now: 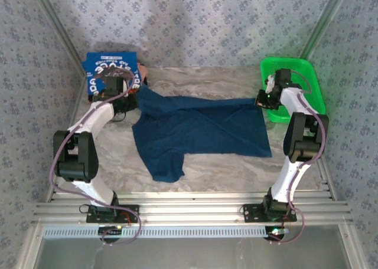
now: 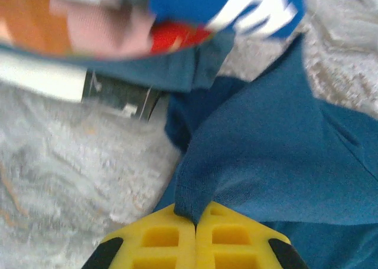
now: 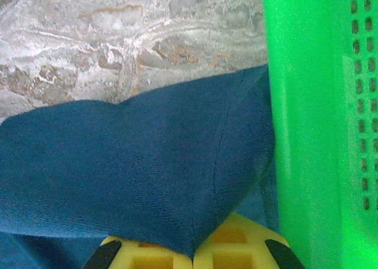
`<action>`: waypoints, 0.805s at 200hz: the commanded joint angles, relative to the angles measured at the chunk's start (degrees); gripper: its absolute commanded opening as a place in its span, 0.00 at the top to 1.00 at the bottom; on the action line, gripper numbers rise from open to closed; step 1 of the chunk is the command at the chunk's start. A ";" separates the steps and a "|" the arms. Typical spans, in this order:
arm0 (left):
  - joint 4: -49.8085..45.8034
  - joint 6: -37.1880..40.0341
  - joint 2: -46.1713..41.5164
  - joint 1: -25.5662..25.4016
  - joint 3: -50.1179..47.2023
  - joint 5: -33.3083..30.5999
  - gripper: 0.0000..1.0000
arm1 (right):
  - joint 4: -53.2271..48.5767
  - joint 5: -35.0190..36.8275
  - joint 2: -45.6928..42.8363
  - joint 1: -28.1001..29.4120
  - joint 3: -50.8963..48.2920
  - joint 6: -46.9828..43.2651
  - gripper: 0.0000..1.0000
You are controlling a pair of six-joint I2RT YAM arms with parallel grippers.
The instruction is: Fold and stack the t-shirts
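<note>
The desk (image 1: 224,169) is a grey, marbled surface. A navy t-shirt (image 1: 201,130) lies spread across its middle (one sleeve rumpled toward the near edge). A brighter blue object, laid flat with its white lettering up, sits at the far left corner. A green mesh basket (image 1: 295,65) stands far right, against the navy cloth.

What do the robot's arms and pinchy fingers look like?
The left arm and right arm have white links with chunky black joints and black bases, with a thin purplish cable looping along each. The left gripper and right gripper have bright yellow blocky fingers with square hollows and black outer corners.
</note>
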 commanded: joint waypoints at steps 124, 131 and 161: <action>3.40 -13.60 -5.80 -2.70 -13.22 2.57 1.00 | 0.39 7.23 -0.93 1.01 -4.18 -6.39 1.00; 3.43 -14.63 -6.09 -2.67 -13.79 2.65 1.00 | 0.28 7.26 -0.80 0.96 -3.99 -6.47 1.00; 4.82 -19.81 -6.92 -2.69 -17.11 2.92 1.00 | 0.37 7.35 0.04 1.12 -3.77 -6.30 1.00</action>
